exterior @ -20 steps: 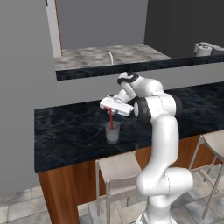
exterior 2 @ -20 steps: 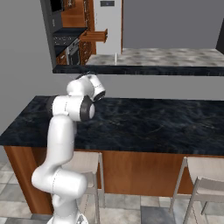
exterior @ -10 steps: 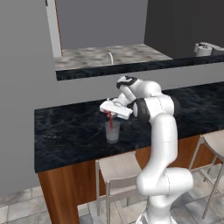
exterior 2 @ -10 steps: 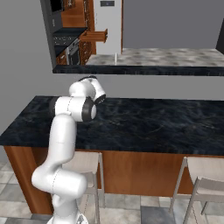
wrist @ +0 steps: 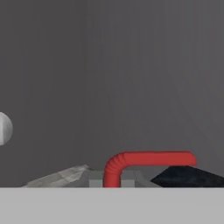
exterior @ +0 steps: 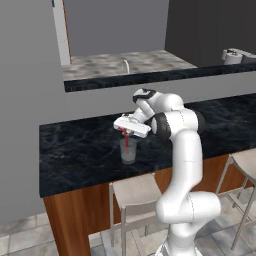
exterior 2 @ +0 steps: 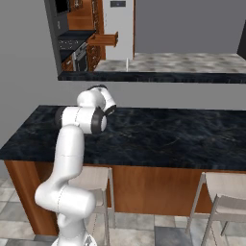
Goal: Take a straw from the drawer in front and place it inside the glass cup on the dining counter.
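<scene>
The long black stone dining counter (exterior: 85, 150) with faint white veins rests on a reddish-brown wooden base; a small clear greyish glass cup (exterior: 128, 151) stands upright on it, near its front edge.

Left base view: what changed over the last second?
The hand came down a little over the glass cup, pushing the straw deeper into it; the straw's lower end is now inside the cup. The hand stays shut on the straw, not released. The cup has not moved on the dining counter, and the base and camera views are unchanged.
</scene>
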